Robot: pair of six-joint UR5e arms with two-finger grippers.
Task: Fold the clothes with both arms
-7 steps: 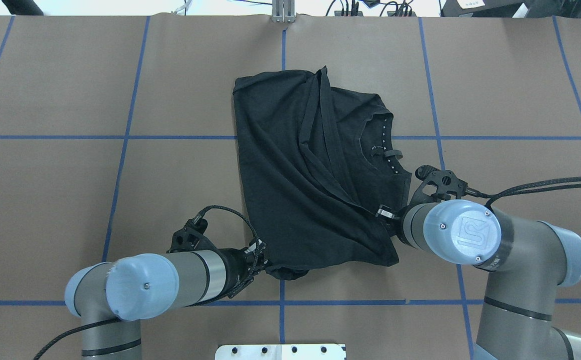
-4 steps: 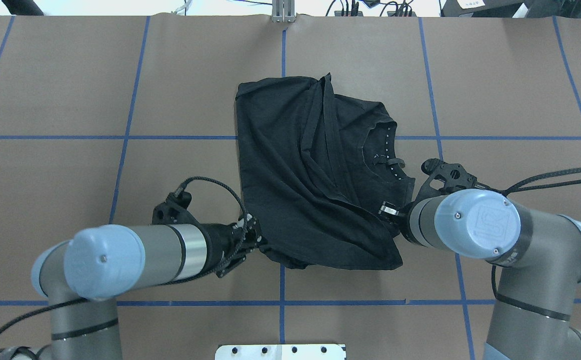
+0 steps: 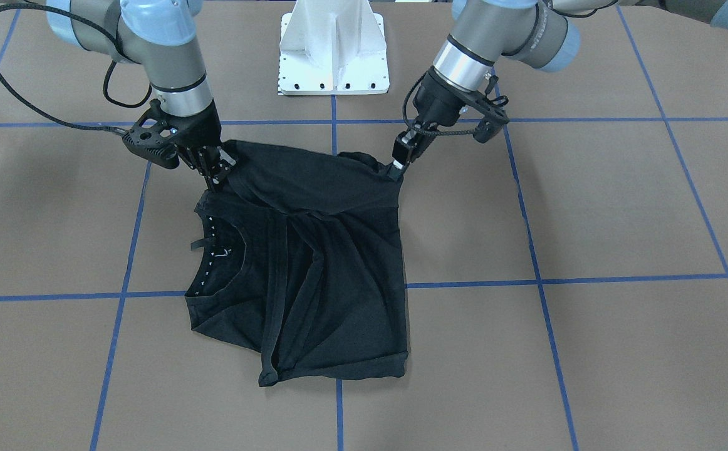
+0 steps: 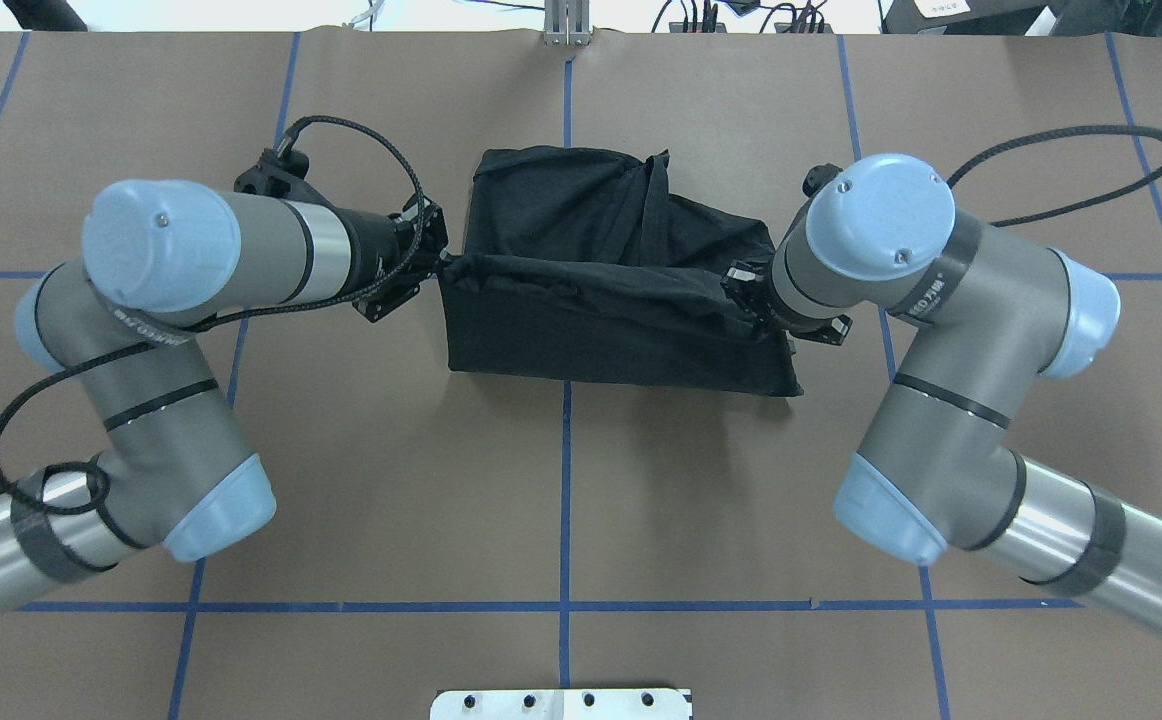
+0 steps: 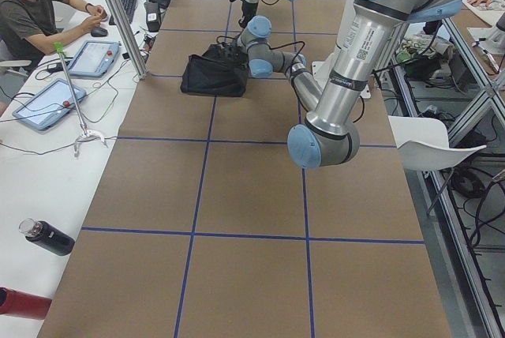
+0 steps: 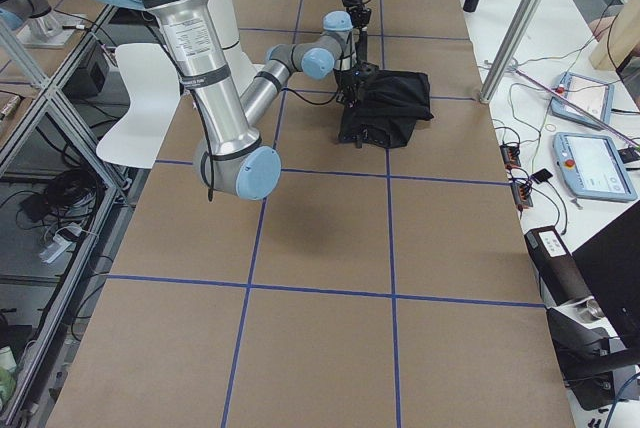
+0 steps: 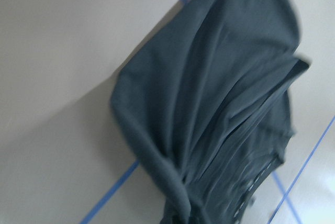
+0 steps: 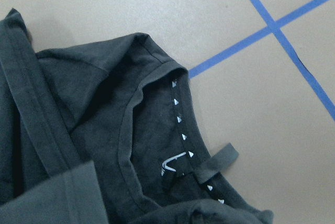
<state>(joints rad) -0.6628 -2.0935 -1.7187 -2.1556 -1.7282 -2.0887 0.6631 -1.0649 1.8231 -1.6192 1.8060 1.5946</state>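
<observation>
The left claw (image 3: 396, 168) is pressed together on one corner of the black shirt (image 3: 332, 269). The right claw (image 3: 217, 178) is pinching the other corner of the same edge. The edge is held up off the table (image 3: 589, 219) and hangs stretched between the two claws. From above, this raised edge runs straight across from claw to claw, and the cloth falls down from it like a little curtain. The rest of the shirt lies crumpled on the table, out past the claws, with long folds running down its middle. The collar (image 8: 180, 124), with its row of white dots, lies flat on the right claw's side. Blue lines (image 3: 527, 282) cross the brown table. The white base (image 3: 332, 56) stands behind the claws.
</observation>
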